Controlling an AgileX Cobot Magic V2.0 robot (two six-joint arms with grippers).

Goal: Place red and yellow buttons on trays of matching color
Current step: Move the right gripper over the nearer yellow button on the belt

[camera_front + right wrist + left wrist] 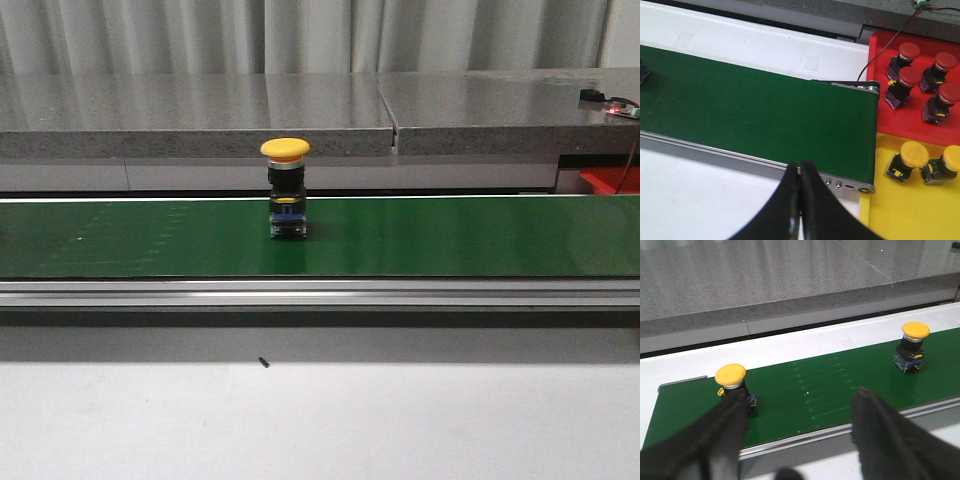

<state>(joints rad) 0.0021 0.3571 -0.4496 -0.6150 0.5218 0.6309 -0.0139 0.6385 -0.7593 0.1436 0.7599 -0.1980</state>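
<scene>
Neither arm shows up in the front view, so only the wrist cams say anything. The left gripper has its jaws spread wide, with one dark finger and the other finger well apart and nothing between them. The right gripper is the opposite: both fingers pressed flat together, tips touching, holding nothing. Both look tilted downward and forward, hanging in the air.
</scene>
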